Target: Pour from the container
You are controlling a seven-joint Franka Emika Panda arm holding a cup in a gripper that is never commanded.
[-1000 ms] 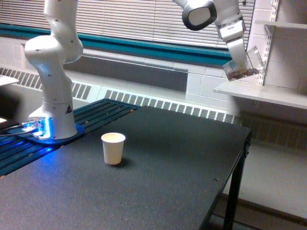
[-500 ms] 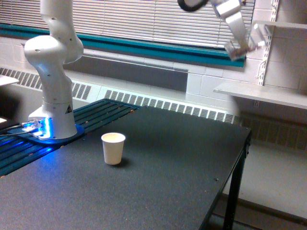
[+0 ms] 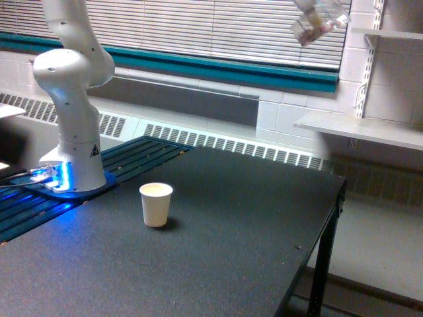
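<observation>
The container, a clear plastic cup with small brownish-red pieces showing through its wall, hangs tilted high at the top right of the exterior view, in front of the window blinds. Only the tip of my gripper shows at the frame's top edge, shut on the cup; the rest of the hand is cut off. The container is far above the table and well towards the exterior view's right of the white paper cup, which stands upright on the black table.
The arm's white base column stands on a blue-lit mount at the exterior view's left. A white wall shelf and its bracket rail lie at the right, just beyond the table's right edge. A radiator runs behind the table.
The gripper has risen with the container from just above the wall shelf to the top of the frame and drifted slightly left. The arm's upper links have left the view. The paper cup has not moved.
</observation>
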